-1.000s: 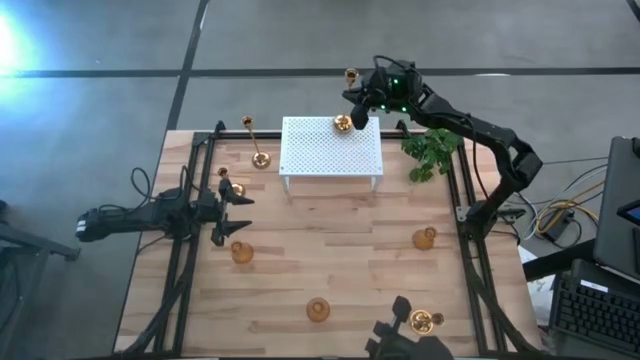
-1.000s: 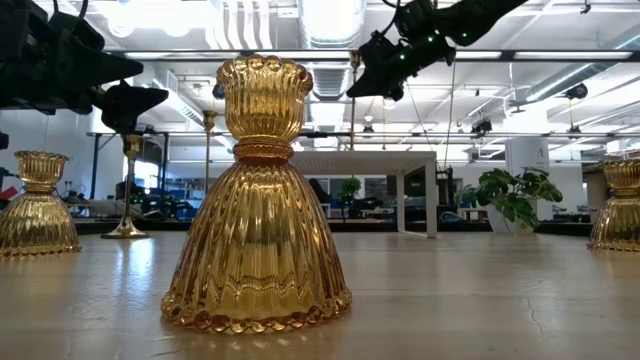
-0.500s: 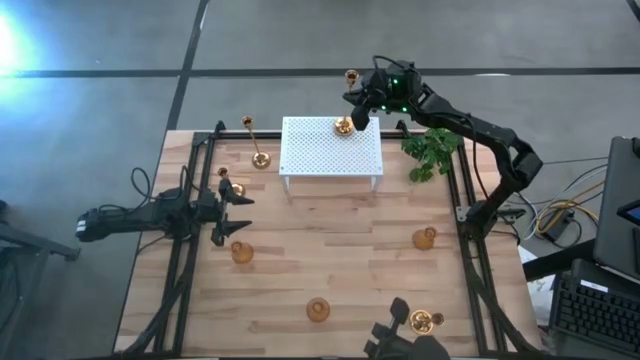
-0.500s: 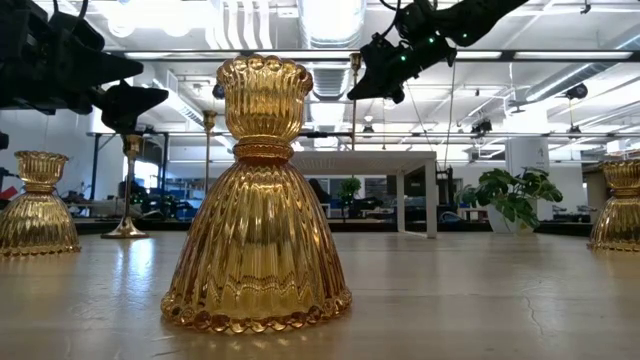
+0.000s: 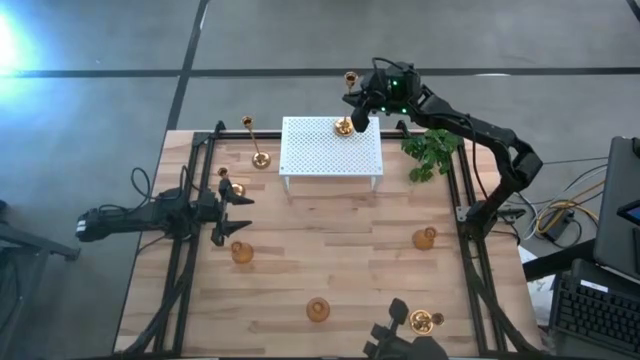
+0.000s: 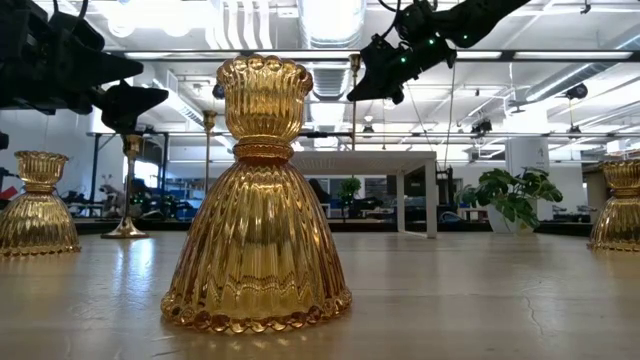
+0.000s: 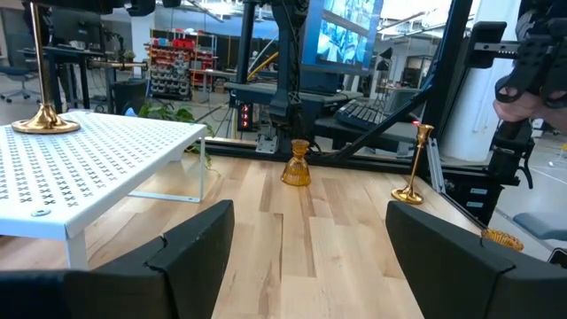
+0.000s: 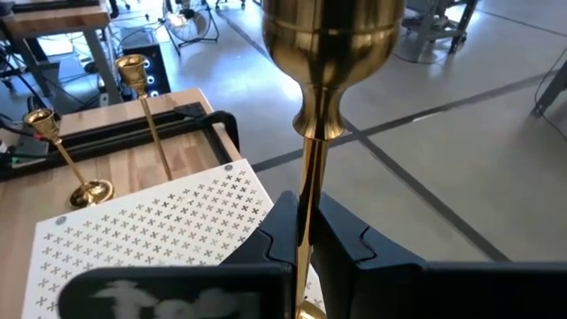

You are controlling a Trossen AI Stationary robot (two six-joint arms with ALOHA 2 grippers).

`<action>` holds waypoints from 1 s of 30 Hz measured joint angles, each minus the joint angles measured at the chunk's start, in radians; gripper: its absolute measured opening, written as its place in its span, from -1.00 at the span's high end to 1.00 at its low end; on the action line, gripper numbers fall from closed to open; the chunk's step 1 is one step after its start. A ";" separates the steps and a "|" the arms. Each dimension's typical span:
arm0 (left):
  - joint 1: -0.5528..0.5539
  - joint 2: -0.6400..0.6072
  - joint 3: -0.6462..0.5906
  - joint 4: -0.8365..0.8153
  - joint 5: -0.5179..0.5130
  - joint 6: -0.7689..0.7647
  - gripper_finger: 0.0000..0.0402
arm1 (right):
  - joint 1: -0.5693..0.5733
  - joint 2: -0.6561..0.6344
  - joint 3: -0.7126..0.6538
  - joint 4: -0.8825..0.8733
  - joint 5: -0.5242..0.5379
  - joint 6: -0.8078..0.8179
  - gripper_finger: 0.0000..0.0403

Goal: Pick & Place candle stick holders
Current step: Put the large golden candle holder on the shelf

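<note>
Brass stem clamped in the right pincer [image 8: 306,257]: we find it closed on a tall holder [image 5: 346,102] standing upright on the white stand [image 5: 331,146]. Left pincer [image 7: 301,239] waits open over the desk [image 5: 330,250].

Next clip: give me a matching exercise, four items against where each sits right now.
Items:
1. right claw
2. left claw
3. leafy plant sprig
4. short ribbed amber holder

Places:
A. on the wood nearest the low camera
B. over the white perforated stand, shut on a tall brass candlestick
C. at the table's right rear edge beside the stand
D. open, well above the table's left side

Pairs: 1-B, 2-D, 3-C, 4-A
</note>
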 joint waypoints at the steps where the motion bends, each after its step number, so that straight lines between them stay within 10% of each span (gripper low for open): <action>1: 0.000 0.000 0.000 0.000 0.000 0.000 -0.50 | 0.000 0.000 0.000 0.000 0.000 -0.002 0.94; 30: 0.000 0.000 0.000 0.000 0.000 0.000 -0.50 | 0.014 0.012 -0.001 0.024 -0.035 -0.029 0.94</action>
